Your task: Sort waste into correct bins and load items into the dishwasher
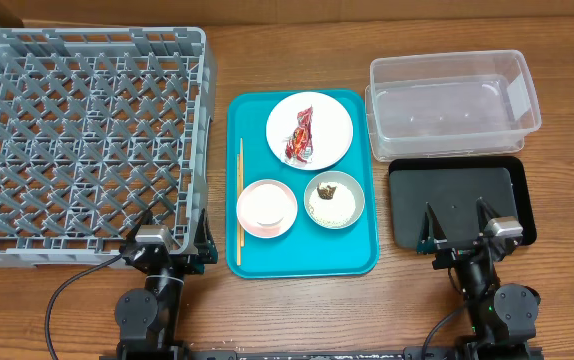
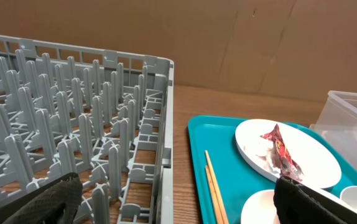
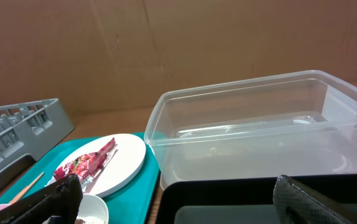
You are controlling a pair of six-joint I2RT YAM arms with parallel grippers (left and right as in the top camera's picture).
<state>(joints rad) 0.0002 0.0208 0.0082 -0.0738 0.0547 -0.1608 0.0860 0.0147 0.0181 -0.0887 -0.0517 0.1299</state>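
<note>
A teal tray (image 1: 257,255) holds a white plate (image 1: 332,118) with a red wrapper (image 1: 301,138), a white bowl (image 1: 266,208), a grey-green bowl (image 1: 334,199) with food scraps, and wooden chopsticks (image 1: 240,200). The grey dishwasher rack (image 1: 87,140) stands at the left. A clear bin (image 1: 452,100) and a black bin (image 1: 457,200) stand at the right. My left gripper (image 1: 172,238) is open and empty by the rack's near right corner. My right gripper (image 1: 459,228) is open and empty over the black bin's near edge. The wrapper also shows in the left wrist view (image 2: 278,149) and the right wrist view (image 3: 85,163).
A brown cardboard wall (image 2: 228,37) closes off the far side of the table. Bare wood shows between the rack and the tray (image 2: 180,155), and in front of the tray.
</note>
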